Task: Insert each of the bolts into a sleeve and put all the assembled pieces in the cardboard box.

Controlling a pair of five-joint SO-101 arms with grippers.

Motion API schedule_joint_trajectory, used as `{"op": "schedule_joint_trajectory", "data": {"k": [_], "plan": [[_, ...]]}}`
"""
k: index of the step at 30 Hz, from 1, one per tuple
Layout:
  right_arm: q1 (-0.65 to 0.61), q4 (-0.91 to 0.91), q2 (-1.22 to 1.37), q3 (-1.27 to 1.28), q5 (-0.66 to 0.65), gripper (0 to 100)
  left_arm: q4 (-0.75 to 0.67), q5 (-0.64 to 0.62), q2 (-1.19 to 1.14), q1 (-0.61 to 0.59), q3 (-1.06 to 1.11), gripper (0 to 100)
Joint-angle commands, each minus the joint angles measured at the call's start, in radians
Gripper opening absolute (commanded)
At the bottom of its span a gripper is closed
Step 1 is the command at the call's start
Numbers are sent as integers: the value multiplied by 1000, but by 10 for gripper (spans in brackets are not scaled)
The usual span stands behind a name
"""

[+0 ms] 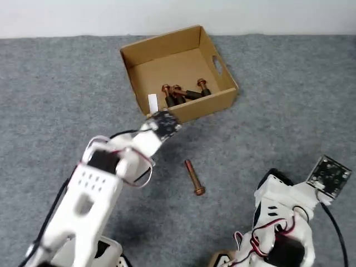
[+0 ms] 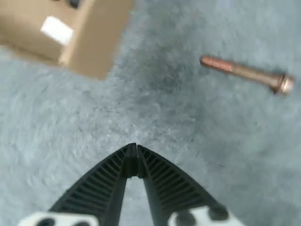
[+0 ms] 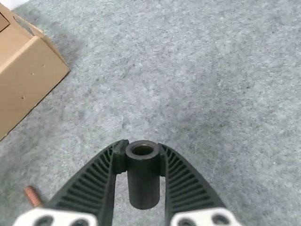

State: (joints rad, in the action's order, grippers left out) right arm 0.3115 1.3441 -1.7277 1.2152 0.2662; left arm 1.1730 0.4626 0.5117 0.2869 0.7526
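The left gripper (image 2: 132,153) has its jaws pressed together on nothing. It hangs over the grey carpet (image 1: 289,111), just beside the near wall of the cardboard box (image 1: 167,44) at upper centre. The right gripper (image 3: 142,149) clamps a black sleeve (image 3: 142,183). One loose copper bolt (image 1: 193,178) lies on the carpet mid-frame, below the box. A few assembled pieces (image 1: 183,93) sit inside the box.

I have the cardboard box (image 1: 192,114) at the far middle of the table (image 1: 289,83), assembled pieces (image 1: 183,93) lying inside by its near wall. The bolt (image 1: 193,177) lies in front of it, right of my left gripper (image 2: 133,153); the sleeve (image 3: 142,176) sits in my right gripper (image 3: 141,151)
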Motion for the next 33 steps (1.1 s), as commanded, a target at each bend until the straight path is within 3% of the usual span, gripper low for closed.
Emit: {"op": "schedule_joint_trajectory", "data": {"k": [1,8,13,18,27,33], "plan": [[10,-22,-5,-5,-9,8,46,192,-141,25,-148,9],[10,-30,-5,-2,-9,8,141,390,-293,176,-298,32],[13,-30,-13,2,-9,8,173,414,-397,259,-360,160],[15,-38,-15,3,-9,8,166,497,-546,310,-440,171],[15,-38,-15,3,-9,8,172,503,-836,322,-725,171],[15,-39,-15,5,-9,8,173,503,-936,324,-802,171]]}}
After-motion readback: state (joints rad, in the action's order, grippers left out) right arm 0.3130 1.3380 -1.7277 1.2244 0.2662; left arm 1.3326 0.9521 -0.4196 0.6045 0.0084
